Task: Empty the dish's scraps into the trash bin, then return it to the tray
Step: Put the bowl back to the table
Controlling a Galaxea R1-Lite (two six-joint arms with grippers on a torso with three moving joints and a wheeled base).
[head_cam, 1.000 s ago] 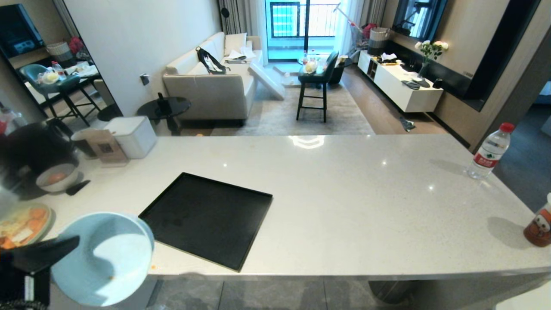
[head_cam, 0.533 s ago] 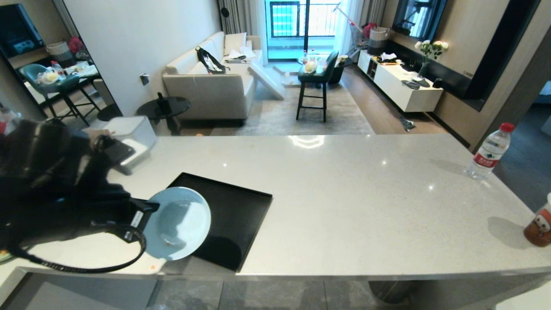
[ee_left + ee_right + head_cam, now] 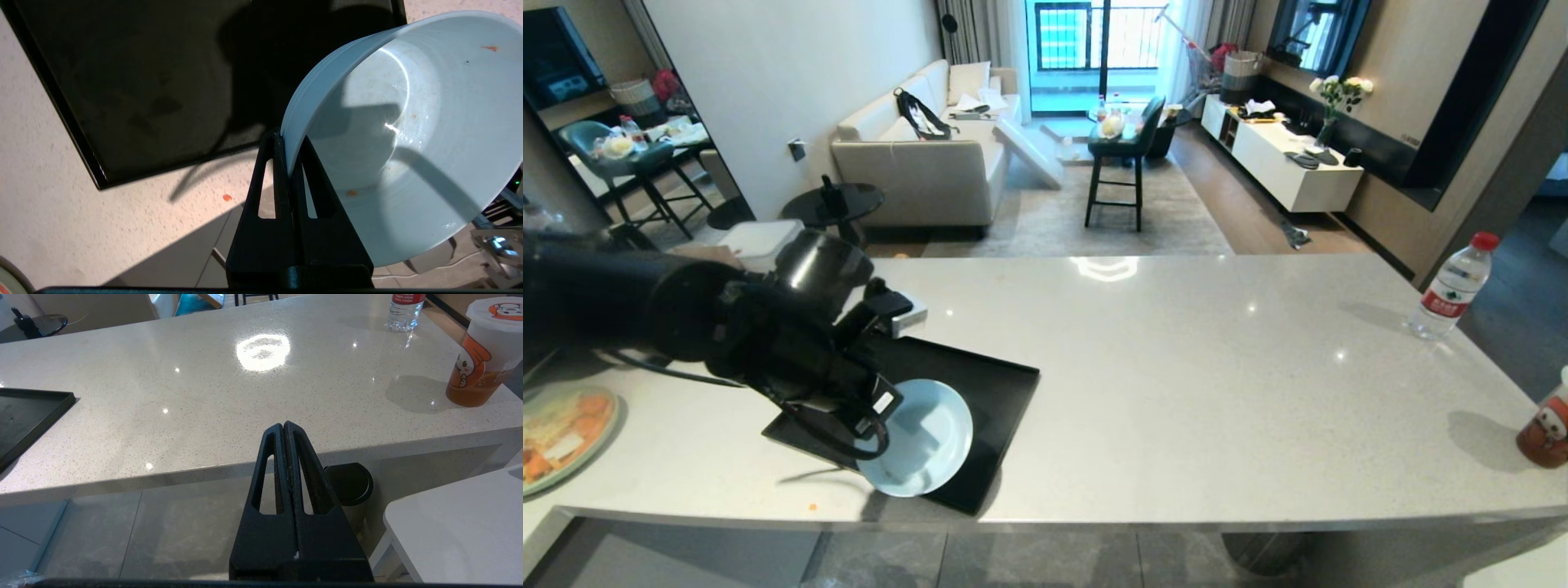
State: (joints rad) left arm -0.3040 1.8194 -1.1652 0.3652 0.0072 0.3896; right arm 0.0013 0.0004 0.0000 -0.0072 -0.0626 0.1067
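The dish (image 3: 919, 449), a pale blue-white bowl, hangs tilted over the near corner of the black tray (image 3: 988, 384). My left gripper (image 3: 880, 411) is shut on its rim. In the left wrist view the gripper (image 3: 288, 136) pinches the bowl wall, and the dish (image 3: 408, 134) shows only a few tiny orange specks inside. The tray (image 3: 122, 81) lies beneath and beside it. My right gripper (image 3: 283, 425) is shut and holds nothing, parked just in front of the counter's front edge. The trash bin is under the counter, and no scraps show beyond those specks.
A pale-green plate (image 3: 600, 441) with carrot slices sits at the counter's left end. A water bottle (image 3: 1454, 286) and an orange drink cup (image 3: 1547, 425) stand at the right. One orange crumb (image 3: 811, 506) lies near the front edge. A dark black-rimmed bin (image 3: 349, 486) stands under the counter.
My left arm has carried the dish from off the counter's front-left corner rightward and forward, to above the tray's near corner. The right arm has not moved.
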